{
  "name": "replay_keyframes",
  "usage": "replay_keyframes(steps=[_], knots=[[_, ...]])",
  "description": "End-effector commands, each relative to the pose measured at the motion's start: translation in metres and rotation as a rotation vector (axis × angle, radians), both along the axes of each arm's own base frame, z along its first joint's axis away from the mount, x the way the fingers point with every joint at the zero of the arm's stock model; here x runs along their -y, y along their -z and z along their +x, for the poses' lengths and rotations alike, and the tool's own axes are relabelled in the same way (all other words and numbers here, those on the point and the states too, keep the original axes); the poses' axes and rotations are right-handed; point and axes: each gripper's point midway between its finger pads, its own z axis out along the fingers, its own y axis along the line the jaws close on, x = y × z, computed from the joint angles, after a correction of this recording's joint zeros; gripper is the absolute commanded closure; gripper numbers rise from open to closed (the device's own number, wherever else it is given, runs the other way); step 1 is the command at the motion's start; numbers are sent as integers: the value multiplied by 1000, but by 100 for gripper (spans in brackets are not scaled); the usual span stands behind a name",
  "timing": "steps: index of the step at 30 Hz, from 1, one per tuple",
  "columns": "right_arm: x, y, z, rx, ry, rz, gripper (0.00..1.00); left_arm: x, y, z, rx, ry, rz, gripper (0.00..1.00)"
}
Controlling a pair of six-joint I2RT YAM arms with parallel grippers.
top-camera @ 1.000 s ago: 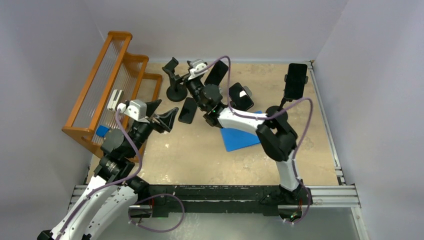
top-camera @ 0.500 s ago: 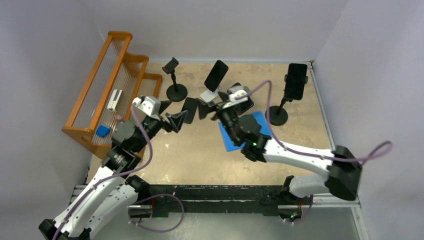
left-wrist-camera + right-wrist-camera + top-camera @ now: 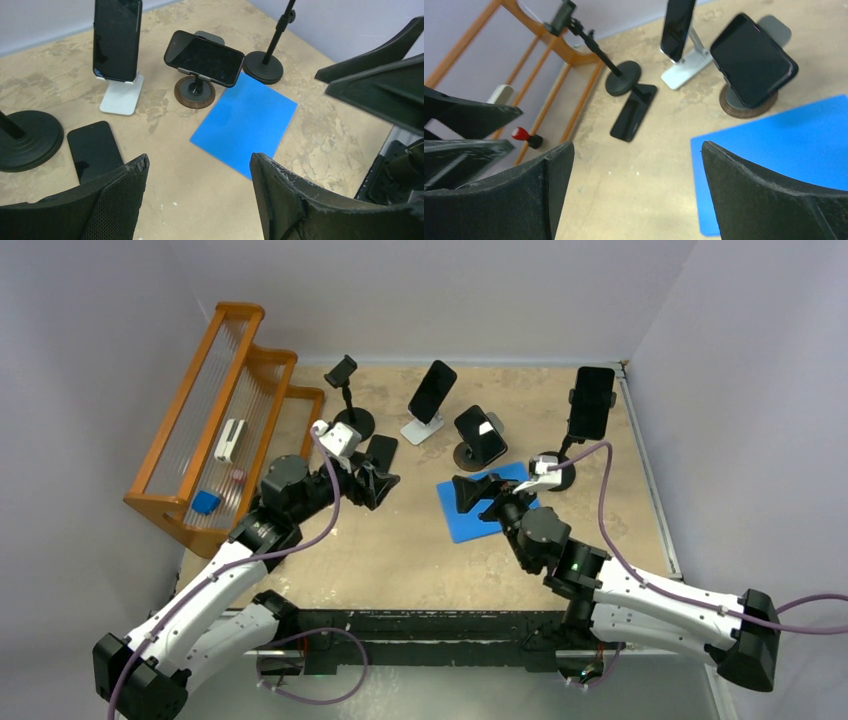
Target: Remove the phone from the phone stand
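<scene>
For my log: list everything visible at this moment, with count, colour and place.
table: one, mottled tan, under everything
wooden rack: one, orange, table's left side
white item, red item, blue item: one each, on the rack
blue mat: one, flat, mid-table
white stand: one, rear centre, holding the upright phone, black
round-base stand: one, brown base, beside the mat, holding the tilted phone, black
tall pole stand: one, black, right rear, clamping the clamped phone, black
empty pole stand: one, black, left rear
loose phone: one, black, flat beside the empty stand's base
left gripper: one, black, open, near the loose phone
right gripper: one, black, open, over the mat
</scene>
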Motion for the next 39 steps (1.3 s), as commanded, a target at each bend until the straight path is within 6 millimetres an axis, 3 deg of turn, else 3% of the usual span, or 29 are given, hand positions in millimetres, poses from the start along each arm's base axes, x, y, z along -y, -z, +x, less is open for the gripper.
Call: replay_keyframes(steps=[1,7,13,22,27,39], knots=[[6,25,2,-70,58,26,1,10,-38,-7,59,59,-95,27],[-5,42,7,-59,-6,12,1,19,-42,-27,111,182,-92,26],[-10,39,22,-59,-120,74,1,19,-37,-25,107,184,-64,27],[23,44,60,-86,-18,258,2,24,-34,-23,70,197,-71,29],[45,57,86,-107,56,346,5,24,-35,-24,52,197,-77,31],[58,88,133,-152,117,462,18,22,-44,-29,79,193,-92,31]])
